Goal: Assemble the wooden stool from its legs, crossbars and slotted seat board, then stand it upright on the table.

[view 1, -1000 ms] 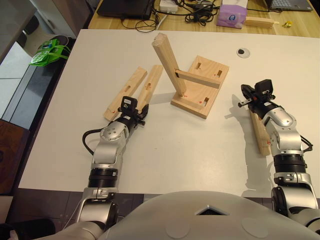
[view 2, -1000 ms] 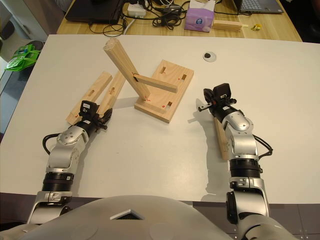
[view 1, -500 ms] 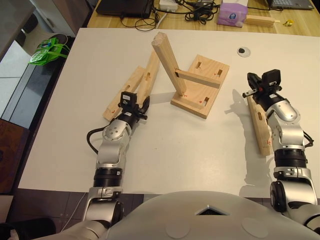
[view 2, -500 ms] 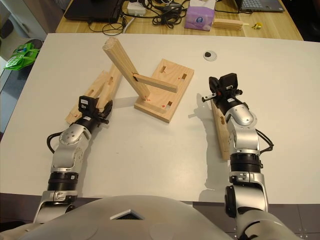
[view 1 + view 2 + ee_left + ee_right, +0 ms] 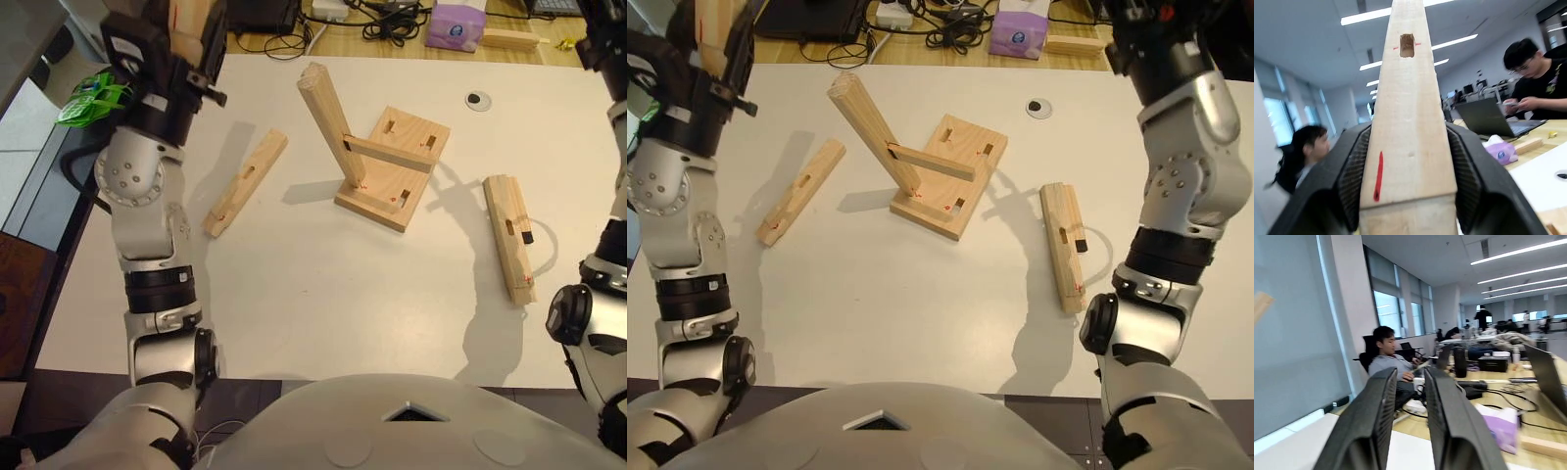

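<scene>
We have one stool leg [image 5: 1406, 88] clenched in the left gripper [image 5: 1408, 142], raised well above the table [image 5: 294, 304] on our left side, the fingers pressing its two opposite flat faces near one end while the rest of the length, with its mortise, runs out beyond the tips. The right gripper [image 5: 1410, 377] is also lifted high, its jaws drawn almost together with nothing between them. On the table the slotted seat board [image 5: 423, 129] lies flat with one leg [image 5: 326, 116] socketed in it and leaning, and a crossbar [image 5: 390, 157] runs from that leg across the board. A loose leg [image 5: 245, 183] lies to the left of the board and another [image 5: 509, 237] to the right, both well apart from it. We judge these pieces to be solid wood: stiff, fairly light and not fragile, but smooth-faced, so a long piece held near one end may pivot in the pads. A hold nearer the middle, on the broad faces and clear of the mortise, would probably steady it. The leaning leg looks loosely seated, so we expect the board to need bracing when the next leg is pushed in.
</scene>
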Controlling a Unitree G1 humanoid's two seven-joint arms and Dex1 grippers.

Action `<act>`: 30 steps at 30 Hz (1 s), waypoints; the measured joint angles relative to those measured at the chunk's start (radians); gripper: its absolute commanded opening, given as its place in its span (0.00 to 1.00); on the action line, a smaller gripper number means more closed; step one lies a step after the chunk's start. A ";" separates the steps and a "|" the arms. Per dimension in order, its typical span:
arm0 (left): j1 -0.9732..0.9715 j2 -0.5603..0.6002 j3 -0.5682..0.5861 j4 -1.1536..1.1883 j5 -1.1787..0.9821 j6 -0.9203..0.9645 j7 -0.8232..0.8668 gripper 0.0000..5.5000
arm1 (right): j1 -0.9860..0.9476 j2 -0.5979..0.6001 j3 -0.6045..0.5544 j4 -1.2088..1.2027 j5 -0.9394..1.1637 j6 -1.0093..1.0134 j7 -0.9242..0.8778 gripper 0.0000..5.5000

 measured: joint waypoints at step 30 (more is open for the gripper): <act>-0.123 -0.049 -0.226 0.068 0.061 -0.324 -0.119 0.38 | -0.197 0.239 -0.025 -0.157 0.620 0.178 -0.479 0.46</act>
